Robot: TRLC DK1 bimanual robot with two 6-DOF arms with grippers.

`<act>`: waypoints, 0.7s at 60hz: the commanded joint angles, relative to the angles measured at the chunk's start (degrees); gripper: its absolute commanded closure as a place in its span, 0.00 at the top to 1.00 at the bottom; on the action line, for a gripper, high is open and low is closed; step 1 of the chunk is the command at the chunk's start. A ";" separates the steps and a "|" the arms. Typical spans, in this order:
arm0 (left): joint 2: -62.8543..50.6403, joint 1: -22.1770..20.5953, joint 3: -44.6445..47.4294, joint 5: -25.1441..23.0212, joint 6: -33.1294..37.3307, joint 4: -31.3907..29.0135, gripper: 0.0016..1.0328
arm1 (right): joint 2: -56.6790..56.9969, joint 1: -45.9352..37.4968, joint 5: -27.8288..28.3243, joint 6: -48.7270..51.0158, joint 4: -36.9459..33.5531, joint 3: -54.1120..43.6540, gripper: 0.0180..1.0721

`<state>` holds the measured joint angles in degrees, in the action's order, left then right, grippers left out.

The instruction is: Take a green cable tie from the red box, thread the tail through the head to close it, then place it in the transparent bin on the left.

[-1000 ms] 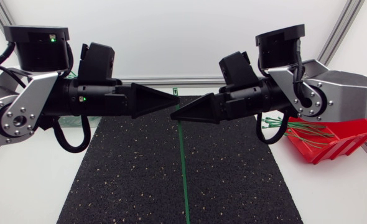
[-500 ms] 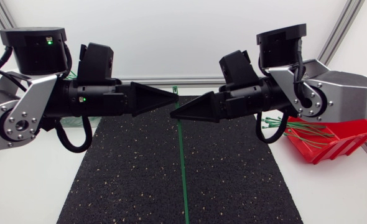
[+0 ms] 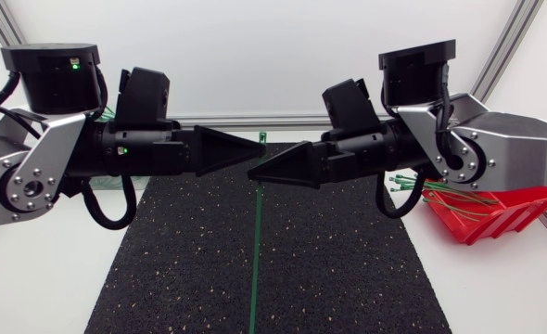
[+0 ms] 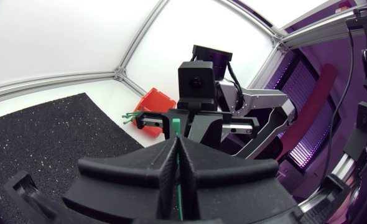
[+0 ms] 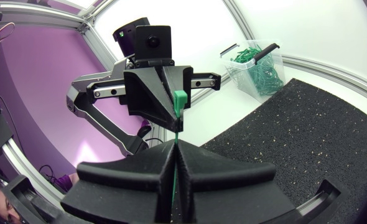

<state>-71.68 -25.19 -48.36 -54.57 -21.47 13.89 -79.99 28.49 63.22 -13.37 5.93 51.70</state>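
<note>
Shift toward 9 o'clock by right fingers (image 3: 287, 165), pinching the strap of the thin green plastic cable tie (image 3: 255, 250), swung its tail toward 7 o'clock above the black speckled mat (image 3: 348, 269); left fingers (image 3: 225, 148) pinch near its head, and threading looks not yet done.

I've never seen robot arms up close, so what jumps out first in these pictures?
Two pointy black grippers meet nose to nose in the middle: the left gripper and the right gripper both pinch one green cable tie, whose long tail hangs down over the dark mat. Next you'd spot the bright red box of more green ties by the right arm.
</note>
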 commanded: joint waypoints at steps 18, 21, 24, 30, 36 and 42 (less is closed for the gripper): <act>0.22 1.90 0.99 -0.81 -2.52 -0.27 0.03 | 2.73 -0.54 -0.47 1.15 0.83 -2.75 0.38; 0.14 2.95 0.63 -1.68 -4.98 -1.23 0.03 | 2.91 -0.98 -0.56 1.76 0.39 -2.84 0.45; -0.74 4.27 -0.16 -4.23 -7.62 -2.64 0.03 | 2.99 -1.86 -0.56 2.91 -0.40 -2.92 0.52; -0.57 6.03 -0.51 -5.64 -7.79 -2.82 0.03 | 3.08 -4.32 -0.56 5.46 -2.24 -2.75 0.59; -1.53 8.14 -2.00 -8.54 -11.75 -5.80 0.03 | 3.43 -6.25 -0.56 7.30 -2.86 -2.92 0.64; -3.99 9.37 -4.02 -12.14 -11.92 -8.18 0.03 | 4.93 -6.52 -3.19 17.58 -7.96 -2.92 0.83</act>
<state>-73.38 -16.93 -49.84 -64.79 -31.09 6.61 -77.14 22.06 61.39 -3.18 0.60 50.02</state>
